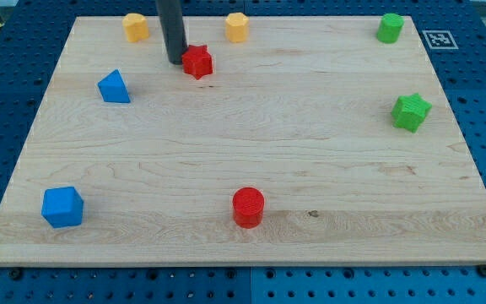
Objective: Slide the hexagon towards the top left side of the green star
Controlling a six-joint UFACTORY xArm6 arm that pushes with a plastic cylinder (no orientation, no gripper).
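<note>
A yellow hexagon (pixel 237 27) sits near the board's top edge, about at the middle. The green star (pixel 411 111) lies far off at the view's right edge, lower than the hexagon. My tip (pixel 175 62) stands on the board touching or nearly touching the left side of a red star (pixel 197 62). It is left of and below the hexagon, with the red star between them.
Another yellow block (pixel 136 26) sits at the top left and a green block (pixel 389 28) at the top right. A blue triangular block (pixel 114 87) is at the left, a blue cube (pixel 62 207) at the bottom left, and a red cylinder (pixel 248 207) at the bottom middle.
</note>
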